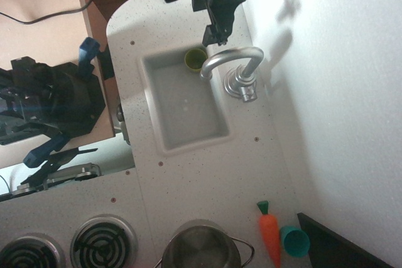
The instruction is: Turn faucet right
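Observation:
The faucet (233, 62) is shiny silver with an arched spout that reaches from its round chrome base (240, 84) out over the far end of the sink (183, 101). My gripper (214, 34) hangs from the black arm at the top, just above and behind the spout's arch. Its dark fingers point down and appear close together, not holding anything. The spout tip ends next to a small green cup (195, 59) in the sink's far corner.
A steel pot (202, 246) stands at the bottom edge beside two stove burners (102, 241). A toy carrot (269, 230) and a teal cup (294, 241) lie at the lower right. A white wall runs along the right. Clamps and camera gear sit at the left.

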Tool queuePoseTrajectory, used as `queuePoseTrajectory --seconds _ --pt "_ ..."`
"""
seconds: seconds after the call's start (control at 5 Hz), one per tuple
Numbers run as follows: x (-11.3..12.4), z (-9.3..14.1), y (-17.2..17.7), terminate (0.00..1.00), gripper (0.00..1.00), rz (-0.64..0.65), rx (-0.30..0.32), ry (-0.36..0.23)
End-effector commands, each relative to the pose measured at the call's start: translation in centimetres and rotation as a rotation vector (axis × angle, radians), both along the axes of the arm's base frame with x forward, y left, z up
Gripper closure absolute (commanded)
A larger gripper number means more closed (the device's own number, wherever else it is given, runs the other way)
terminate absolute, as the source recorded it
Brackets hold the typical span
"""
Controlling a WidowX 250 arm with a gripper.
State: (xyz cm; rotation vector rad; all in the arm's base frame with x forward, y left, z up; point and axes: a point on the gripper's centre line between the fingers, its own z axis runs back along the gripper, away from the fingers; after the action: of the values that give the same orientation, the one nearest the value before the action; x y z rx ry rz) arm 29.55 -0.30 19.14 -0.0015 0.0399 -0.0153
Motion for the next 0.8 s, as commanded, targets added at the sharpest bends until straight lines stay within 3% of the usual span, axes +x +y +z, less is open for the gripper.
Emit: queuePoseTrajectory --seconds 0.0,0.2,0.4,0.6 --pt "0.0 0.0 0.0 0.00 0.00 0.000 0.000 0.000" --pt "2.4 -1.9 -3.2 0.00 0.00 -0.168 -0.245 0.076" --pt "5.2 -4.8 -8.5 0.00 0.00 -0.468 -0.491 -0.070" --pt "6.9 -5.1 -13.4 0.00 0.00 -0.790 -0.727 -0.281"
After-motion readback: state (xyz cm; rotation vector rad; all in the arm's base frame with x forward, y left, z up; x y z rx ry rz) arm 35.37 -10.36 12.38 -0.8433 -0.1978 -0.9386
